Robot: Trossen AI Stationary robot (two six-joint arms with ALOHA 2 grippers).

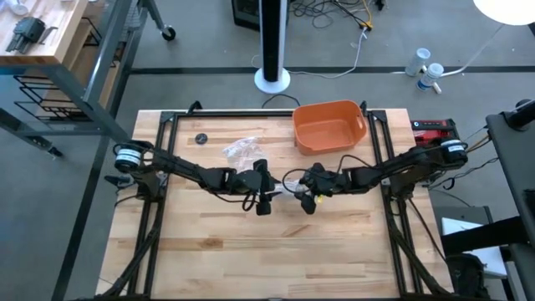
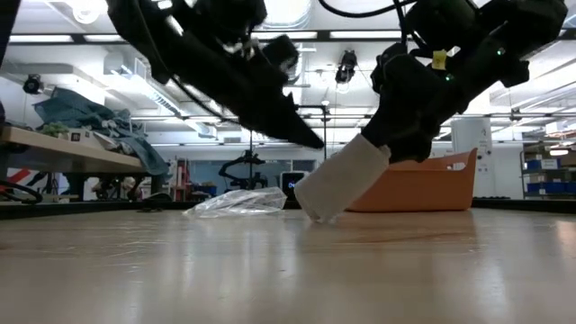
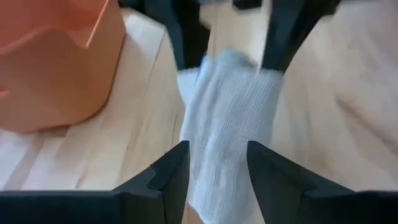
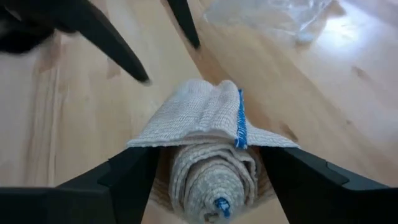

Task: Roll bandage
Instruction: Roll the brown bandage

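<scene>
Held by the right tool: bandage (image 2: 340, 183), tilted.

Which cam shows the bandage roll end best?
Right wrist view: the bandage fills the lower middle of the frame, coiled end and blue stitching facing the camera. Left wrist shows only its flat weave, low view a tilted side profile, high view almost nothing under the arms.

Scene is being lit evenly and brightly from overhead; ceiling light strips (image 2: 54, 38) are being blown out in the low view. Soft sheen is being reflected off the table (image 2: 270, 270) there, and its near edge is being rendered out of focus. Arms are being shown as near-black silhouettes against the bright room. Orange tub (image 3: 50, 56) and fingers (image 3: 168, 180) are being blurred in the left wrist view. Glare is being thrown off the plastic wrapper (image 4: 273, 15).
</scene>
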